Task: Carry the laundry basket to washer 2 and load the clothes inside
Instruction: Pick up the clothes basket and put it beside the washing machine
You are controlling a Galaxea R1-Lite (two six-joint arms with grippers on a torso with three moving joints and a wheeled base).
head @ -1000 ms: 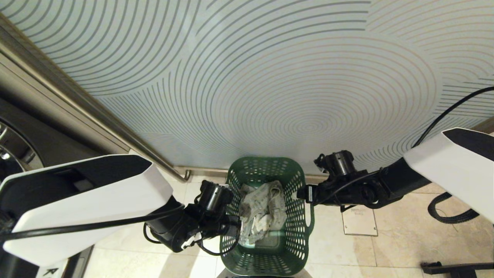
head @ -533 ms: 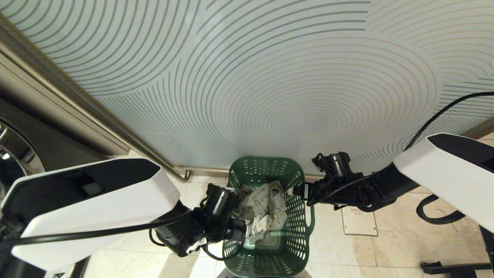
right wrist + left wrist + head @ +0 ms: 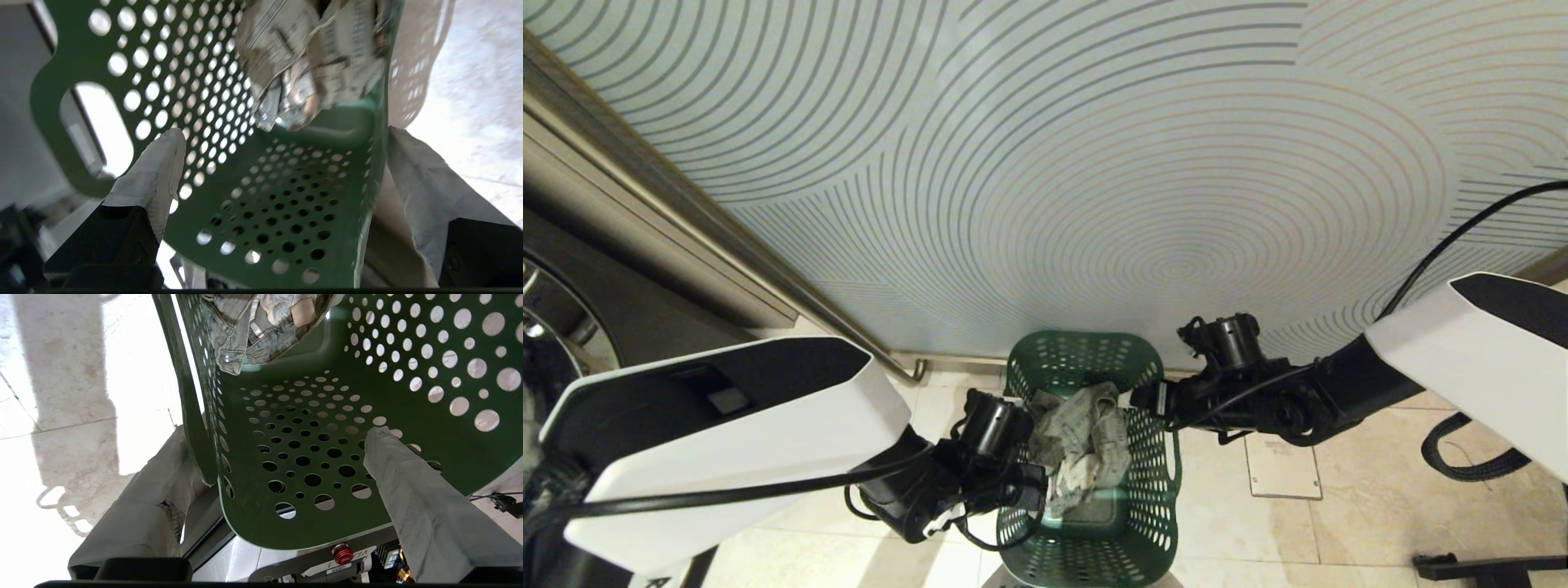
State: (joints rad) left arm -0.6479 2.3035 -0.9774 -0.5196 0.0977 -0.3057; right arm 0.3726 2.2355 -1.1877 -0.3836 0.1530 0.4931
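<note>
The dark green laundry basket [image 3: 1152, 482] stands on the floor just in front of me, with the clothes [image 3: 1078, 441], a grey-beige bundle, lying inside. My left gripper [image 3: 1023, 482] is at the basket's left rim, open. In the left wrist view its fingers [image 3: 392, 465] straddle the perforated wall [image 3: 310, 416], one inside and one outside. My right gripper [image 3: 1145, 400] is at the right rim, also open, straddling that wall [image 3: 286, 196] beside the clothes [image 3: 310, 61]. A dark washer front [image 3: 547, 327] shows at the left edge. Its number is out of view, so I cannot tell whether it is washer 2.
A pale wall with curved line patterns [image 3: 1094, 163] rises right behind the basket, and a metal rail [image 3: 768, 261] runs along its base. A floor plate [image 3: 1282, 467] and a black cable [image 3: 1470, 457] lie on the tiles at the right. An oval handle slot [image 3: 98, 126] is in the basket's right wall.
Both grippers have moved inward over the basket's rim, the left one rightward and the right one leftward. The basket and clothes have stayed in place.
</note>
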